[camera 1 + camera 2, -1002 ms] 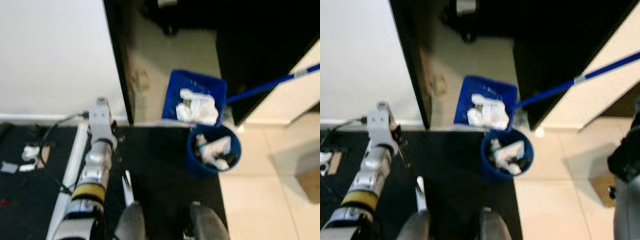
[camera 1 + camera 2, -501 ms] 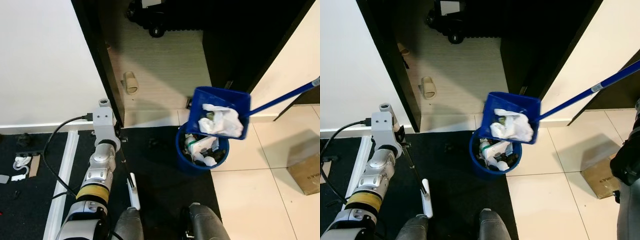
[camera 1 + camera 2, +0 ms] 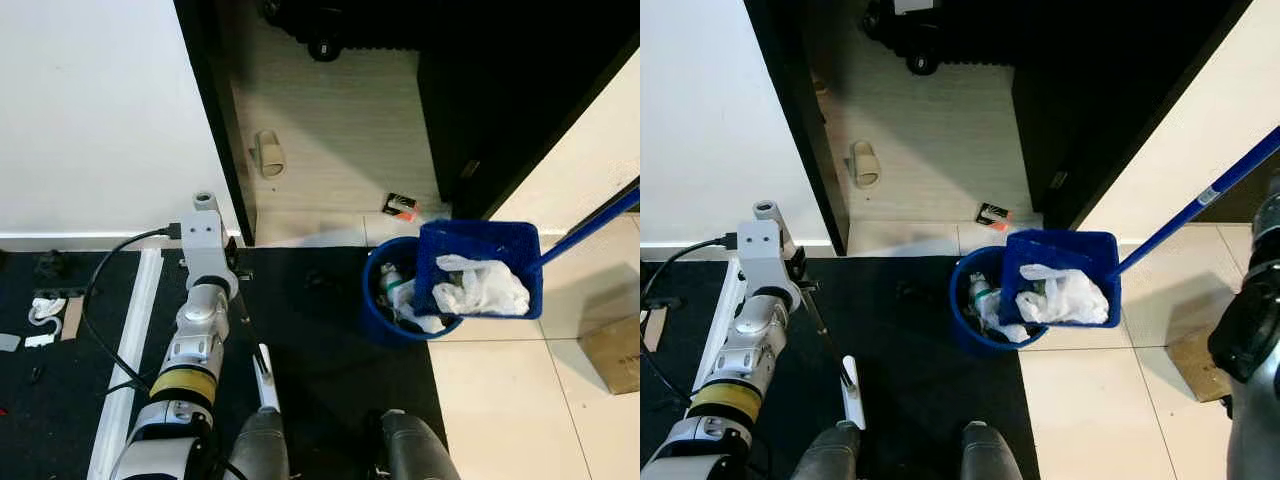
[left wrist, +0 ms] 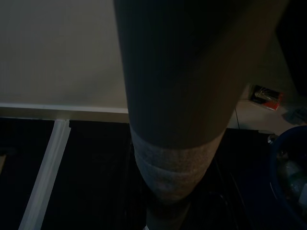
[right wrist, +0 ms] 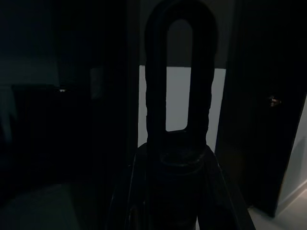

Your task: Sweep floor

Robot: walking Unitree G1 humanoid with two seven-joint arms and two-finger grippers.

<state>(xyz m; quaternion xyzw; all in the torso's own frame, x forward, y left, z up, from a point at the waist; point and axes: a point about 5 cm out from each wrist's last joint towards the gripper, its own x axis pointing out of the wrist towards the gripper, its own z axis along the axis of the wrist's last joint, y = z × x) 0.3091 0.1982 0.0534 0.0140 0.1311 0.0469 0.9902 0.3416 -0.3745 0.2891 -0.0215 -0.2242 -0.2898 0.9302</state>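
One dustpan [image 3: 480, 270] holding white trash | tilted over blue bin [image 3: 385, 318] | grip unclear

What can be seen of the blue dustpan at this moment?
The dustpan is a blue, plastic-looking tray with raised walls on a long blue handle that runs up and off toward the robot's right. It holds crumpled white trash. It sits over the right part of the round blue bin, overlapping its rim; whether it touches the rim cannot be told. The bin already holds white rubbish. What grips the handle is out of frame.
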